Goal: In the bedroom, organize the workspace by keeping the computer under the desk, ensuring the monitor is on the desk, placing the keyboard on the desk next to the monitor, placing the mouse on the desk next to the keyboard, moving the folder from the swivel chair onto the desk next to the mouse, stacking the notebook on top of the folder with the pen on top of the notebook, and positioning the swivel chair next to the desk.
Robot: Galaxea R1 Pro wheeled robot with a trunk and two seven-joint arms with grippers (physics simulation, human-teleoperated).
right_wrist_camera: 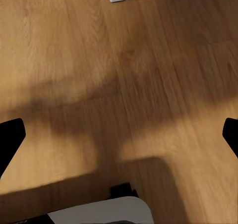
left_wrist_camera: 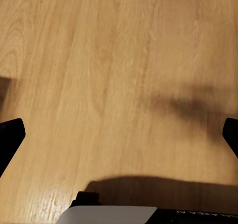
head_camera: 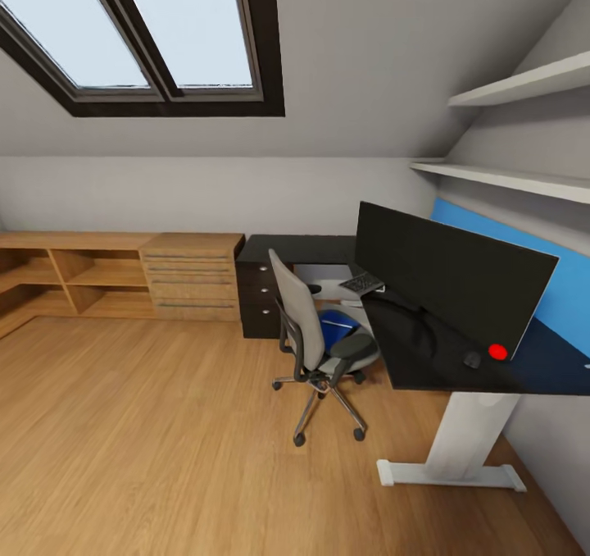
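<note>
Jaws apart over wooden floor [left_wrist_camera: 119, 85]

Floor [head_camera: 147, 441]: warm wood planks, visible grain, light satin sheen. Swivel chair [head_camera: 315, 339]: grey cloth back, matt black armrests, shiny chrome star base. Tabletop [head_camera: 418, 351]: black, smooth, faintly glossy; its leg [head_camera: 467, 445] matt white. Monitor [head_camera: 447, 281]: flat matt black. Cabinet [head_camera: 192, 277]: light wood, bar handles metal-looking.

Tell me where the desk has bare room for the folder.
The desk looks bare at its near end left of the mouse, and on the far wing above the drawers. It is crowded around the monitor and keyboard.
</note>
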